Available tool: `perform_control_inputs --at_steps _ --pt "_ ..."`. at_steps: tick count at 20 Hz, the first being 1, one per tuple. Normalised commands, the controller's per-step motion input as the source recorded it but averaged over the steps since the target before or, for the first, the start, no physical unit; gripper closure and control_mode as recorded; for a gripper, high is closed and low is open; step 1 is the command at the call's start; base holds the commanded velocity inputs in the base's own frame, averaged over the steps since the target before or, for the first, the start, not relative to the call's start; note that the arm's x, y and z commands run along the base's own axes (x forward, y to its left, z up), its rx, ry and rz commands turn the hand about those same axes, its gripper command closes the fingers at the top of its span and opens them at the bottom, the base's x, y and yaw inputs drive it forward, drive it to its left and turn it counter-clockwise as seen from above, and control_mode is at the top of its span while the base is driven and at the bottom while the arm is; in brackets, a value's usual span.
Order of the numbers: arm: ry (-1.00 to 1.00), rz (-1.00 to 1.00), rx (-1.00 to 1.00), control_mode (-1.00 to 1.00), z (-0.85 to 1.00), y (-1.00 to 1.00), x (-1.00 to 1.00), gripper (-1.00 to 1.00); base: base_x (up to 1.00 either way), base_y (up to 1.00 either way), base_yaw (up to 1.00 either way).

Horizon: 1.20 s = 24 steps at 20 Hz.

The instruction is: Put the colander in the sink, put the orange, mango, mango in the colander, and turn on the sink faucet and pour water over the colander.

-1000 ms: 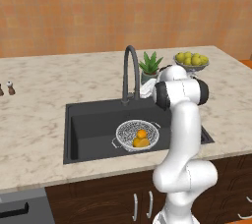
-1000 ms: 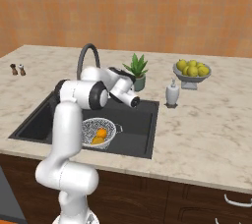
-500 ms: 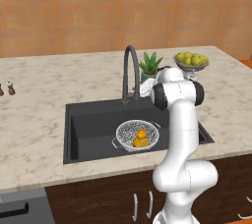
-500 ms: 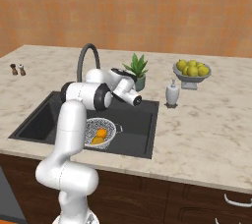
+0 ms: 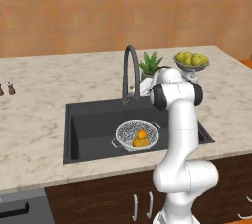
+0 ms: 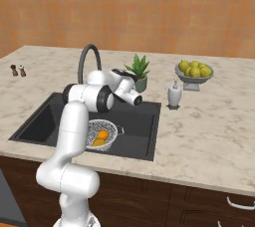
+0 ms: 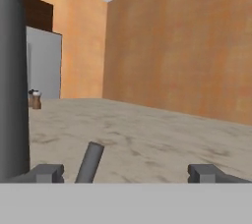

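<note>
Now the job in hand looks to be the sink faucet, a tall dark grey gooseneck rising at the back edge of the sink; it will be rigid and fixed, and the part to work is most likely the short grey lever slanting up between the fingertips in the hand view; a smooth thin bar, probably slippery, best pushed or pinched near its free end. The gripper stands open, its tips well apart on either side of that lever, holding nothing. In the black basin sits the colander with the orange and yellow-orange mangos inside; no water runs. Around lie a pale marbled counter, a potted plant, a white soap dispenser, a bowl of yellow-green fruit, two small shakers, and an orange wall behind.
</note>
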Motion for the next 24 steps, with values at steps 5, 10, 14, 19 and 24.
perform_control_inputs --at_steps 5,10,14,19,24 --pt "0.0 0.0 0.0 -1.0 -0.04 0.14 0.13 -1.0 0.0 0.0 0.0" --pt "0.0 0.0 0.0 -1.0 -0.11 0.0 0.29 1.0 0.0 0.0 0.0" --pt "0.0 0.0 0.0 -1.0 -0.16 -0.04 0.11 1.0 0.0 0.0 0.0" --pt "0.0 0.0 0.03 -1.0 -0.15 -0.22 0.04 1.0 0.0 0.0 0.0" --pt "0.0 -0.07 0.03 -1.0 -0.07 -0.45 0.1 1.0 0.0 0.0 0.0"
